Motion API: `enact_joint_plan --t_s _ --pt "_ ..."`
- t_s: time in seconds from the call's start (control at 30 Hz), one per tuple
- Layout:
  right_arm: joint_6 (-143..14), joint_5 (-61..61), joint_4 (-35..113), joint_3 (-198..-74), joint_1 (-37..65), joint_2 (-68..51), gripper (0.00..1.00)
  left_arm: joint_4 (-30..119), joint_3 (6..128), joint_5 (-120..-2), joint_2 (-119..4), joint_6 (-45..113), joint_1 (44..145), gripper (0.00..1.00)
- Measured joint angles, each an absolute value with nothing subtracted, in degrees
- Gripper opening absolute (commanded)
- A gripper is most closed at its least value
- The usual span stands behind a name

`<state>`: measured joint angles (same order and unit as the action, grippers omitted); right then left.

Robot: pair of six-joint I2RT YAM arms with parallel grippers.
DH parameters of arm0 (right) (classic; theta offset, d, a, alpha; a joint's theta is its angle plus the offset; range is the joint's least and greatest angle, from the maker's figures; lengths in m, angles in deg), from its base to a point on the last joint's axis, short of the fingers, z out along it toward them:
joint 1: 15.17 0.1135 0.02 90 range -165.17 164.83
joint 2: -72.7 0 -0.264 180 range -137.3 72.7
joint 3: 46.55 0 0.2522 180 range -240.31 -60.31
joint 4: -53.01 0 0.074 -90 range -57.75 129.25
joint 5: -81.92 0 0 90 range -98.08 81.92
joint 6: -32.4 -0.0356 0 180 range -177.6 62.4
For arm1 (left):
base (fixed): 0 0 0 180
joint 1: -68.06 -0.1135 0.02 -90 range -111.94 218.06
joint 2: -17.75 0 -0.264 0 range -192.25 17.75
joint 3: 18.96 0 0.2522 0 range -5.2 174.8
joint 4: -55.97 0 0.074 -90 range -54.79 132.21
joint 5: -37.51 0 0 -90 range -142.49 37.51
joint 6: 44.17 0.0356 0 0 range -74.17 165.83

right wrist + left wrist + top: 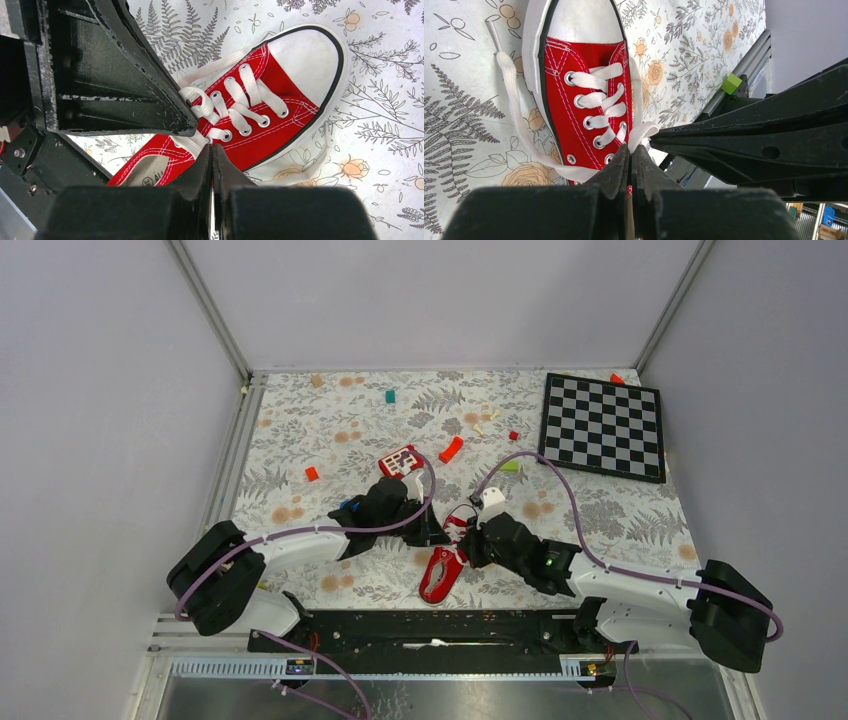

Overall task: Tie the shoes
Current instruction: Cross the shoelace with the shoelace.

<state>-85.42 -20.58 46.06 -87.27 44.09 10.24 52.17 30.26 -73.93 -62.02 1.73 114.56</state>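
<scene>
The red shoe (pixel 438 578) lies on the floral table between both arms, white toe cap away from the near edge. In the left wrist view the shoe (pixel 584 100) is laced, and my left gripper (pixel 631 147) is shut on a white lace end that curls out of its tips by the top eyelets. A loose lace (pixel 516 125) trails on the table beside the sole. In the right wrist view my right gripper (pixel 212 148) is shut on the lace at the shoe's (pixel 280 125) top eyelet. The two grippers (pixel 440 532) (pixel 472 540) meet tip to tip over the shoe's laces.
A chessboard (pixel 603 426) lies at the back right. A red block with white squares (pixel 399 460) and a curved red-orange piece (pixel 451 449) sit behind the left arm. Small blocks are scattered around: red (pixel 311 473), teal (pixel 390 396), green (pixel 511 467).
</scene>
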Motion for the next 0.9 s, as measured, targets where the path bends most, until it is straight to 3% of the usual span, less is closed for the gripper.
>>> enact_joint_plan --t_s 0.13,0.2,0.5,0.9 --pt "-85.13 -20.29 47.0 -85.58 44.18 12.19 0.3 52.14 30.28 -74.01 -62.02 1.73 114.56 0.0" --pt "-84.32 -19.77 47.26 -85.02 44.62 13.37 0.37 52.14 30.3 -74.01 -62.02 1.73 114.56 0.0" --pt "-77.81 -19.42 46.36 -89.41 48.97 8.14 0.39 52.12 30.3 -74.08 -62.02 1.71 114.52 0.0" --pt "-72.65 -22.67 43.81 -94.11 49.27 3.93 0.34 51.71 30.35 -74.27 -62.02 1.75 114.17 0.0"
